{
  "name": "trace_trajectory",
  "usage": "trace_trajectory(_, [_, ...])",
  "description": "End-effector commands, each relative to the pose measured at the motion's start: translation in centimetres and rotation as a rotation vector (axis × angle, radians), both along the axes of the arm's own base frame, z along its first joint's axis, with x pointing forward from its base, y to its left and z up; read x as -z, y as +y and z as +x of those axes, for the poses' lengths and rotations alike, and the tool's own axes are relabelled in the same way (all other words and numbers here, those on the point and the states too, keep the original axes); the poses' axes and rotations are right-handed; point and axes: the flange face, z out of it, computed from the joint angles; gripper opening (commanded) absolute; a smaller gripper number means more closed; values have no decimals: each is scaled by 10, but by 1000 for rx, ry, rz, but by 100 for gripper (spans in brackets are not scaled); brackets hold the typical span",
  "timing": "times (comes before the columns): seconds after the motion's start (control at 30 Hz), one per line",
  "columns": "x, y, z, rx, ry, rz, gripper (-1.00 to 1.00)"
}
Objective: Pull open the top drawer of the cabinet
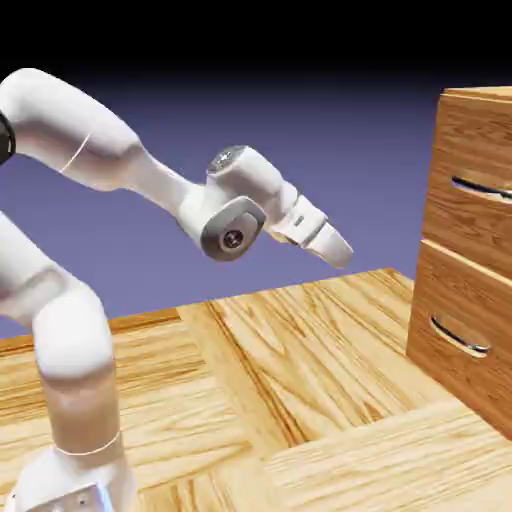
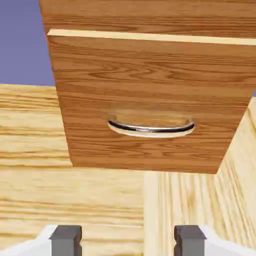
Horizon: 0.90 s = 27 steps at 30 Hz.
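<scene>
Wood-grain top drawer (image 1: 483,172), shut, at the upper right of the exterior view! The claw (image 2: 128,241) hangs mid-frame, fingers wide apart, holding nothing. It wants to rise first, past the lower handle (image 1: 460,338), then square up to the top handle (image 1: 482,189), above and right of it.

Exterior view: illumination is bright and hard. White highlights flatten detail on the arm (image 1: 75,345), with grey shading along its undersides; the backdrop (image 1: 320,150) grades from blue-violet to black towards 12 o'clock. Glints mark the metal handles at 3 and 4 o'clock. Hand view: the pale planks (image 2: 100,200) are strongly lit and nearly washed out towards 7 o'clock; the curved handle (image 2: 150,131) bears a bright reflection. Wood grain appears slightly smeared.
</scene>
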Motion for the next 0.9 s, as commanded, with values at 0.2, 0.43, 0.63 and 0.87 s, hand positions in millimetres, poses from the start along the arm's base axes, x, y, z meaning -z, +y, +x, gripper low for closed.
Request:
trace_trajectory(0.2, [-41,21,13,-366,-87,-346,0])
trace_trajectory(0.43, [-73,31,23,-680,-177,-723,0])
trace_trajectory(0.63, [-93,33,32,-908,-238,-1070,0])
trace_trajectory(0.87, [-106,28,47,-1131,-274,-1500,0])
